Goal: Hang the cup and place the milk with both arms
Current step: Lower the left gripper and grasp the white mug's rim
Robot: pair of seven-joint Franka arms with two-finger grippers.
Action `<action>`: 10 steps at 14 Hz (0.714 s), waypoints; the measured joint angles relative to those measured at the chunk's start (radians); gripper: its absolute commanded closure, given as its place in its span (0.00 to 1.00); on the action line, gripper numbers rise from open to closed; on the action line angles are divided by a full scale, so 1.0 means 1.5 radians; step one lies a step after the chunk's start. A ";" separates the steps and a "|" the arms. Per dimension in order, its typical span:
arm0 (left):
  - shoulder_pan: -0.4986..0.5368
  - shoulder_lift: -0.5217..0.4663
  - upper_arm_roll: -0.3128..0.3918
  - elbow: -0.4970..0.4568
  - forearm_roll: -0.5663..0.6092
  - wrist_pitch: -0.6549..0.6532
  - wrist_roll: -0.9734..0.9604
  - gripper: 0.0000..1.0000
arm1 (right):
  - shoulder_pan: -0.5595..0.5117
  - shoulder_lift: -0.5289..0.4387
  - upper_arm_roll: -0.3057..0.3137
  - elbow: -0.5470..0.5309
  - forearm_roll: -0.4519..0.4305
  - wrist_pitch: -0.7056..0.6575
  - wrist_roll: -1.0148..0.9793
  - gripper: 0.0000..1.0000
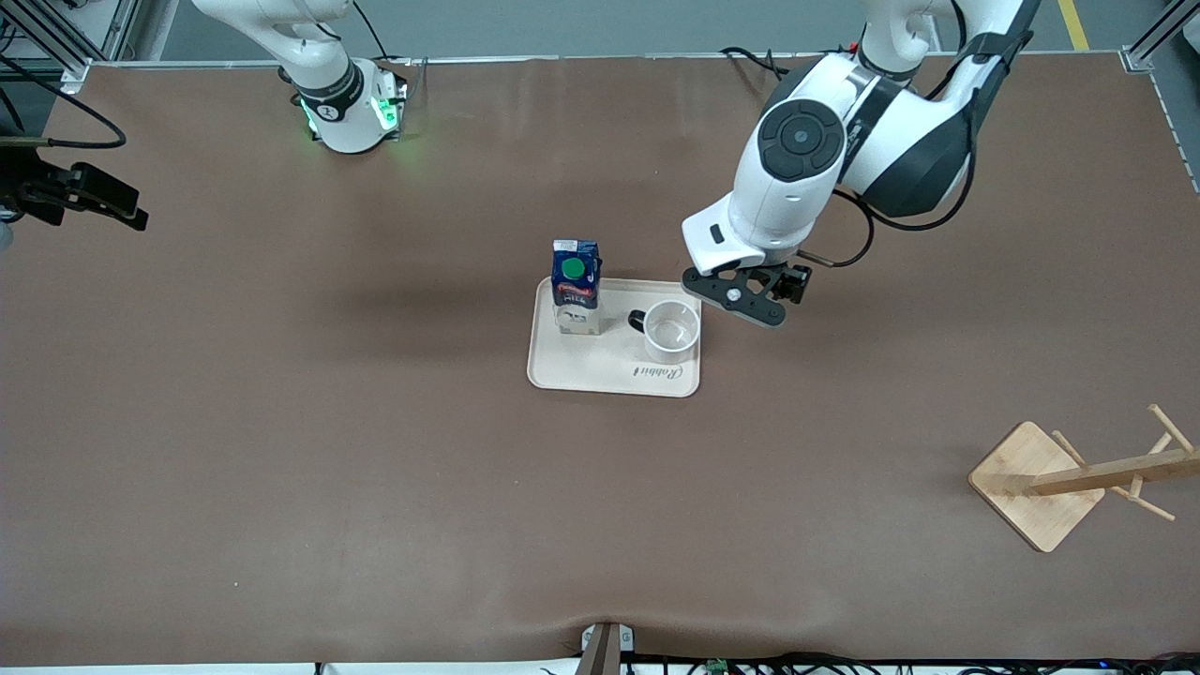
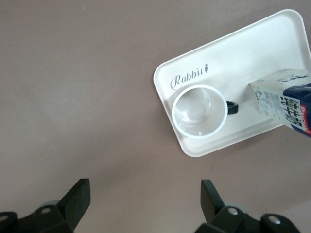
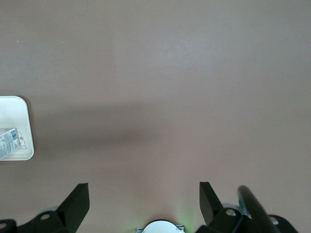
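Observation:
The white cup [image 1: 671, 330] stands on a cream tray [image 1: 614, 379], its black handle turned toward the milk carton [image 1: 575, 286], which stands upright beside it on the same tray. My left gripper [image 1: 741, 298] hangs open and empty over the table just off the tray's edge at the left arm's end, beside the cup. The left wrist view shows the cup [image 2: 199, 110], the milk [image 2: 286, 99], the tray [image 2: 262, 43] and the open left gripper [image 2: 146, 204]. My right gripper [image 3: 144, 204] is open and empty, high above its own base; it waits, at the left edge of the front view.
A wooden peg rack [image 1: 1069, 478] stands on a square base toward the left arm's end, nearer the front camera than the tray. My right gripper [image 1: 84, 192] juts in at the right arm's end. The tray's corner [image 3: 19, 116] shows in the right wrist view.

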 measured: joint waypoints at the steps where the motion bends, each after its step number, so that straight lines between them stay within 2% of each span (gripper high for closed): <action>1: -0.005 0.001 0.000 -0.019 0.000 0.027 0.000 0.00 | -0.001 0.000 -0.001 0.000 0.000 0.000 0.000 0.00; 5: -0.022 0.028 0.000 -0.063 0.000 0.106 -0.008 0.00 | -0.002 0.000 -0.002 0.000 0.000 0.000 0.000 0.00; 10: -0.022 0.100 0.001 -0.043 0.051 0.184 0.051 0.00 | -0.002 0.000 -0.001 0.000 0.000 0.001 0.000 0.00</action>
